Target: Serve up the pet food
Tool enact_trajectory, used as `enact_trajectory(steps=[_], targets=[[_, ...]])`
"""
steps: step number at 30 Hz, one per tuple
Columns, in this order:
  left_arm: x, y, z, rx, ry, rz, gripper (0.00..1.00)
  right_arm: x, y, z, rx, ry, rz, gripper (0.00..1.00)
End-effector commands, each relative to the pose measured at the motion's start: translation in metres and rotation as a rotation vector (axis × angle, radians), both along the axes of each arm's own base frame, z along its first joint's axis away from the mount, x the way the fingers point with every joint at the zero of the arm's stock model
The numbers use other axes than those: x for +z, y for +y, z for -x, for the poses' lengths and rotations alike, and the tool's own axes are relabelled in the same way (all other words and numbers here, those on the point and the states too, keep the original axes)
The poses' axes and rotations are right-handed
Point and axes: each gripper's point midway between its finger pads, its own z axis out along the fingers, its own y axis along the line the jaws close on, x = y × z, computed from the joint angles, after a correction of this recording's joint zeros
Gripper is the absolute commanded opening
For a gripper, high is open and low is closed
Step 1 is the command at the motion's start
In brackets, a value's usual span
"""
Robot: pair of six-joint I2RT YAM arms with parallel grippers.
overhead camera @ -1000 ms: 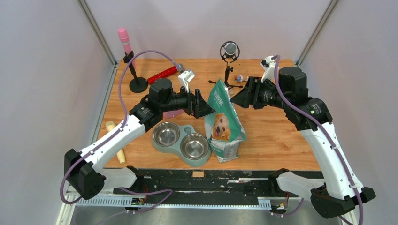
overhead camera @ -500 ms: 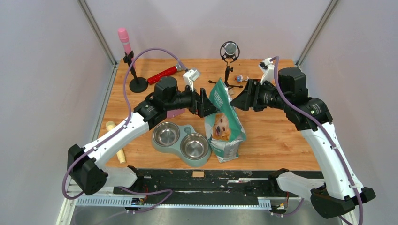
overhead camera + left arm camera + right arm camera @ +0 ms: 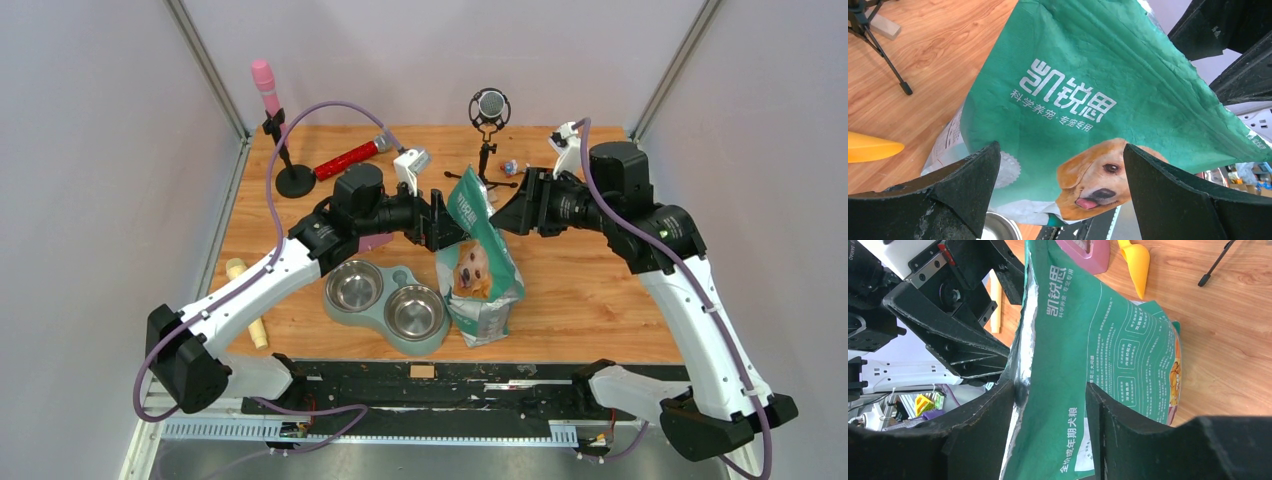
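Nearest, the twin-bowl feeder (image 3: 387, 300) on the bench (image 3: 580, 290), both bowls bare; just right of it the pet food bag (image 3: 478, 275), upright, long axis vertical, kibble unseen, presumably inside. At the bag's top the right gripper (image 3: 507, 213) pinches the rim from the right; the left gripper (image 3: 447, 222), jaws spread wide, faces its upper front from the left, apparently clear.

Lab rig: white-walled enclosure (image 3: 450, 50), wooden table (image 3: 580, 290).

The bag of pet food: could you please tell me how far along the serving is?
Done: right gripper grips the upright bag at its top. In hand: open left gripper facing the bag's front. Left: pouring; both bowls are empty.
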Motion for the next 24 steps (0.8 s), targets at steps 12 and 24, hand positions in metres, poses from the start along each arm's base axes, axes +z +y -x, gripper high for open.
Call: enact_trajectory(steps=[12, 24], targets=[[0.022, -0.008, -0.005, -0.007, -0.065, 0.023, 1.0, 0.006, -0.002, 0.01, -0.007, 0.035, -0.011, 0.48], [0.025, -0.013, -0.004, -0.018, -0.063, 0.028, 1.0, 0.022, 0.014, 0.017, 0.093, 0.026, -0.089, 0.33]])
